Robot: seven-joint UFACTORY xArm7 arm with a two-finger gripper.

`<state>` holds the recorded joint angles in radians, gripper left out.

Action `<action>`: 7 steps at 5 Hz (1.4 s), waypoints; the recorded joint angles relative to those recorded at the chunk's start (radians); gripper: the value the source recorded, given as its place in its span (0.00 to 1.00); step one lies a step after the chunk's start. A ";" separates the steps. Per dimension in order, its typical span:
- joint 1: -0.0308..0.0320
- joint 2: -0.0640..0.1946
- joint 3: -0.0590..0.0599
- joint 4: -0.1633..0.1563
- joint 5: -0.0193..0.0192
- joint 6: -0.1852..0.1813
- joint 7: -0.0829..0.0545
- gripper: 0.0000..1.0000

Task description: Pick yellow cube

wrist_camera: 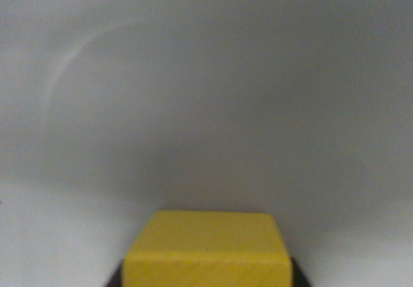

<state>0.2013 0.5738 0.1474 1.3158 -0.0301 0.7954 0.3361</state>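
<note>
We count one yellow cube [208, 248] at the bottom edge of the wrist view, on one plain grey-white surface [206, 106]; nothing else countable shows.

— Home, lab, workshop?
— Cannot tell. Only a plain pale grey worktop [206, 106], bare and blurred, filling nearly the whole wrist view.
— Any furniture, walls, tools?
— Just a faint curved mark [71, 61] toward the wrist view's left. Looks like a bare test surface, no more than that.

Plain grey-white surface [206, 106], faint curved mark [71, 61].
</note>
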 joint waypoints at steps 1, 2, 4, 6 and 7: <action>0.0000 0.000 0.000 0.000 0.0000 0.000 0.000 1.00; 0.0000 -0.002 0.000 0.004 0.0002 0.005 0.000 1.00; -0.0001 -0.005 0.000 0.012 0.0007 0.017 0.000 1.00; -0.0001 -0.010 0.001 0.025 0.0015 0.036 0.000 1.00; -0.0001 -0.010 0.001 0.025 0.0015 0.036 0.000 1.00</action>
<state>0.2011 0.5633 0.1484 1.3410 -0.0286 0.8310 0.3365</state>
